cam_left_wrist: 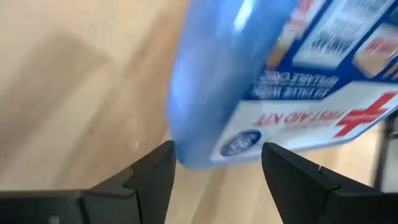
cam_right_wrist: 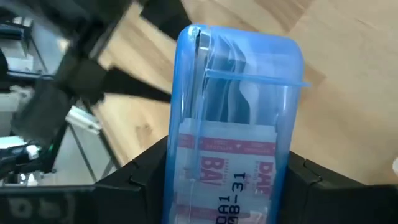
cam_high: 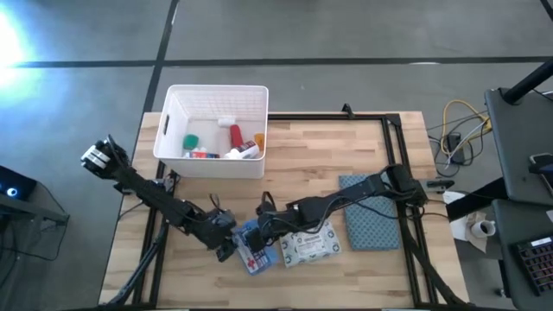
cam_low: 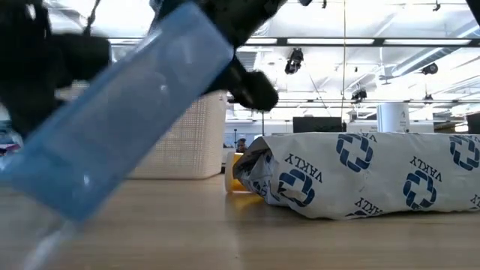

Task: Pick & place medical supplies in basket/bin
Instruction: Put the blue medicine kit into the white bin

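Wooden worktop [cam_high: 346, 142] before you: one kit [cam_right_wrist: 233, 118] reading "FIRST AID KIT" between both end effectors, right [cam_right_wrist: 227, 171] clamping it, left [cam_left_wrist: 217, 168] apart; one "VAKLY" pack [cam_low: 360, 176].

Two dark jointed arms, black wedge-shaped fingers [cam_left_wrist: 149, 180], cables alongside.

Both your arms are reaching in toward the middle of the table's near edge, wrists almost meeting. Your right gripper [cam_right_wrist: 227, 168] has its fingers [cam_right_wrist: 146, 171] flat against both sides of the first-aid kit [cam_right_wrist: 233, 118]. Your left gripper [cam_left_wrist: 217, 168] sits just beside it, fingers [cam_left_wrist: 152, 171] spread, the kit's end between their tips and not pinched.
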You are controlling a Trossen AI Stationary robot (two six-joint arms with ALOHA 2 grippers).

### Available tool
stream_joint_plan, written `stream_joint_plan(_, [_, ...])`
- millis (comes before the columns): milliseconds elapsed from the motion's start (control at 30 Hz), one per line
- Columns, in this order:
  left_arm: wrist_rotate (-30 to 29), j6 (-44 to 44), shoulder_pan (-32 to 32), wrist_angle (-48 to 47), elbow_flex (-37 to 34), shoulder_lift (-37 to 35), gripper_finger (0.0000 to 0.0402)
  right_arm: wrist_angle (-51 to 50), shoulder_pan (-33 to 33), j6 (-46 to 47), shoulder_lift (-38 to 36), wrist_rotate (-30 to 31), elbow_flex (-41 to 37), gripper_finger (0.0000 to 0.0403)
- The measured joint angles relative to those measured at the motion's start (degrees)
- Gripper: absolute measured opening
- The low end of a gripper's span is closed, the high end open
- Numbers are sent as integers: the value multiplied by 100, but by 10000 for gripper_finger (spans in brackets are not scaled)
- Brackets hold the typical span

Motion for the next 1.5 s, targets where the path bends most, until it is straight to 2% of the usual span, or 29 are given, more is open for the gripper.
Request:
stream_joint_plan(200, [-1140, -60, -422, -901, 168, -1123, 217, -369, 28, -206, -598, 471, 4, 184])
stream_joint_plan(300, [-1579, -64, -627, -1011, 241, -1736, 217, -533, 9, -335, -1017, 1083, 4, 184])
stream_joint_plan(433, [-2068, -63, -852, -1033, 226, -2407, 216, -676, 0, -489, -1614, 2203, 4, 183])
stream_joint_plan(567, [-2220, 147, -930, -1035, 224, -2807, 216, -661, -133, -746, -2127, 3163, 7, 183])
stream_joint_plan(700, [-2220, 283, -932, -1033, 222, -2921, 216, -332, -529, -1220, -2429, 3477, 15, 183])
stream_joint_plan(833, [-2329, 283, -934, -1026, 222, -2868, 216, 338, -1192, -1700, -2480, 3161, 15, 182])
stream_joint_plan(933, [-2634, 248, -934, -1024, 220, -2816, 216, 728, -1818, -1770, -2406, 2414, 17, 182])
stream_joint_plan(1100, [-3543, 88, -923, -1022, 297, -2808, 216, 877, -2658, -1767, -2051, 1299, 14, 185])
stream_joint_plan(1300, [-4006, 82, -790, -963, 440, -2803, 216, 1421, -3190, -1810, -1424, 92, 248, 207])
stream_joint_plan(1500, [-4048, -182, -404, -896, 416, -2763, 216, 1391, -3388, -2127, -545, -209, 1146, 224])
